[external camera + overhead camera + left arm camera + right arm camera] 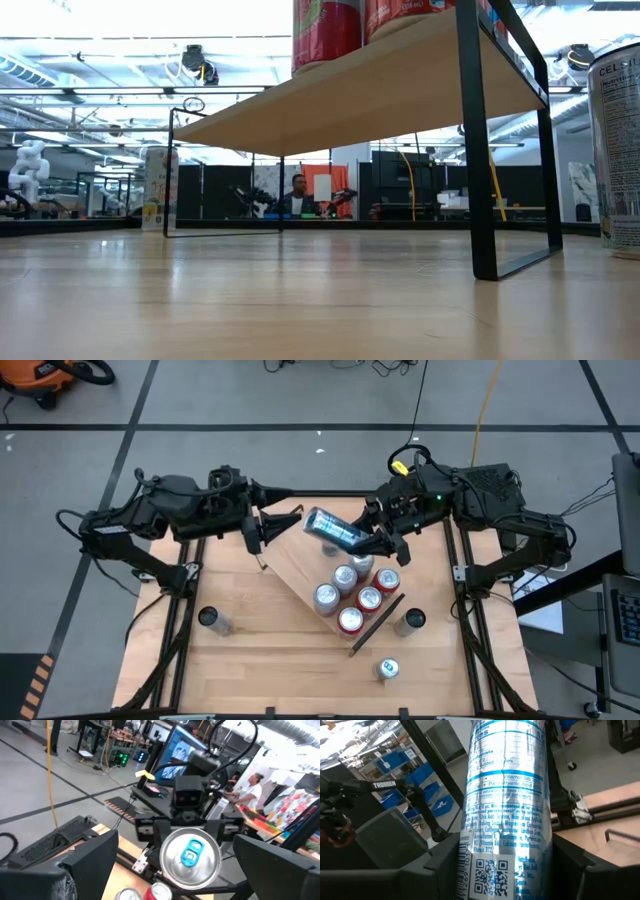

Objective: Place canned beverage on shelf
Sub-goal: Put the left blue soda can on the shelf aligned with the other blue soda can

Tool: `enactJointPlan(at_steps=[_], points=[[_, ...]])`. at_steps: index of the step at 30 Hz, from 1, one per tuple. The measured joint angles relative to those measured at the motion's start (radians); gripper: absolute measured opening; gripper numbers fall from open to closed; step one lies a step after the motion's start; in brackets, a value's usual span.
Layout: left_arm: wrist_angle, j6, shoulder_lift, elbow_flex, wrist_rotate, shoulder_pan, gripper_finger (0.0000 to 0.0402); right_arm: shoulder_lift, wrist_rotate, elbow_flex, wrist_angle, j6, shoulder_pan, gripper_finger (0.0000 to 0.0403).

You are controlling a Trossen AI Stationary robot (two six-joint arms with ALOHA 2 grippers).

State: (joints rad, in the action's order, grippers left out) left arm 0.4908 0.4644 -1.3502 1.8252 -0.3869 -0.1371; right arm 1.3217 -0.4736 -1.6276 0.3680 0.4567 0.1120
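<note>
The left gripper [262,532] hovers at the left corner of the light-wood shelf with black rails [300,565], fingers spread apart and empty. To its right, the right gripper [375,543] is clamped on a tall silver-and-blue beverage can [335,530] — tilted sideways above the shelf, near six upright cans [352,592].

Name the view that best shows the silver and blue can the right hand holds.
The high view: the silver and blue can lies tilted above the shelf, clamped in the right hand. The right wrist view shows only its label close up, the left wrist view its top end on, the low view nothing.
</note>
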Motion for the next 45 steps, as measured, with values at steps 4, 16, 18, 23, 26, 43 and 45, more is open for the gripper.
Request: enactJointPlan(at_steps=[4, 16, 18, 23, 26, 43, 45], points=[[0.001, 0.0, 0.006, 0.0, 0.013, 0.0, 0.0398, 0.012, 0.0, 0.0, -0.046, 0.0, 0.001, 0.021], [0.041, -0.002, 0.004, 0.0, 0.09, 0.0, 0.04, 0.051, -0.024, 0.0, -0.08, 0.006, 0.001, 0.021], [0.041, -0.002, -0.001, 0.0, 0.109, 0.0, 0.04, 0.06, -0.028, 0.0, -0.091, 0.006, 0.001, 0.021], [0.045, -0.001, -0.022, 0.0, 0.118, 0.0, 0.04, 0.07, -0.028, 0.0, -0.111, 0.005, 0.001, 0.021], [0.045, -0.001, -0.036, 0.0, 0.118, 0.001, 0.04, 0.069, -0.028, 0.0, -0.111, 0.004, 0.001, 0.021], [0.053, 0.054, -0.071, 0.0, 0.215, 0.026, 0.0328, 0.069, -0.027, 0.0, -0.102, -0.005, 0.009, 0.021], [0.052, 0.054, -0.071, 0.0, 0.219, 0.027, 0.0314, 0.069, -0.027, 0.0, -0.105, -0.009, 0.012, 0.021]])
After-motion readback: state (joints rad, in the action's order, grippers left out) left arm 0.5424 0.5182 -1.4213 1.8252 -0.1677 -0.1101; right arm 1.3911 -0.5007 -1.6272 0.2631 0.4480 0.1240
